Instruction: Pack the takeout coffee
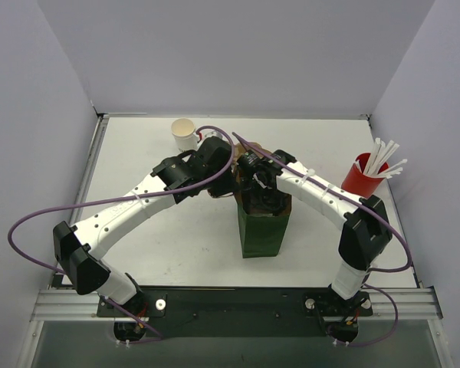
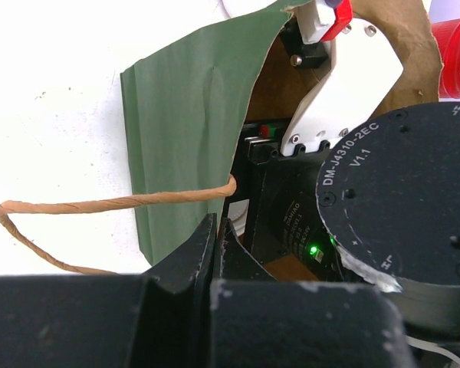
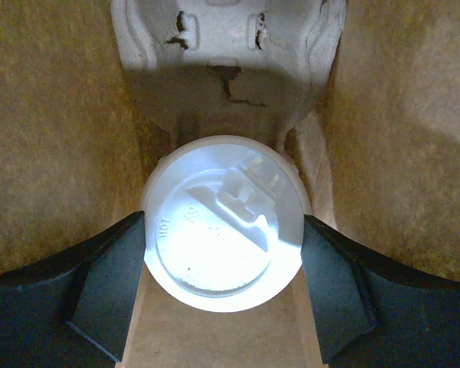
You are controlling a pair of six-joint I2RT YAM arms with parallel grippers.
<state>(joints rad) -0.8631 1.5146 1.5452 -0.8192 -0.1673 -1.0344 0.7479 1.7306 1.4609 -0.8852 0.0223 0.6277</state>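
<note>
The step in hand was judged to be lowering a lidded cup into the green paper bag. The right gripper was set moderately wide, with its two black fingers pressed against opposite sides of the white lid rim, so the cup was held. The cup hung between the bag's brown inner walls, with the moulded carrier lying deeper in. Whether its base was already seated could not be told. A good descent would be straight and slow, keeping the lid level and clear of both walls, with release only once the base was supported. The right arm reached from its base up over the bag and plunged its wrist down through the mouth. The left arm stretched forward, and its gripper was fully closed at the bag's edge beside the twisted handle. Whether paper was pinched between the jaws could not be told. A second cup, without a lid, stood on the table beyond the bag.
</note>
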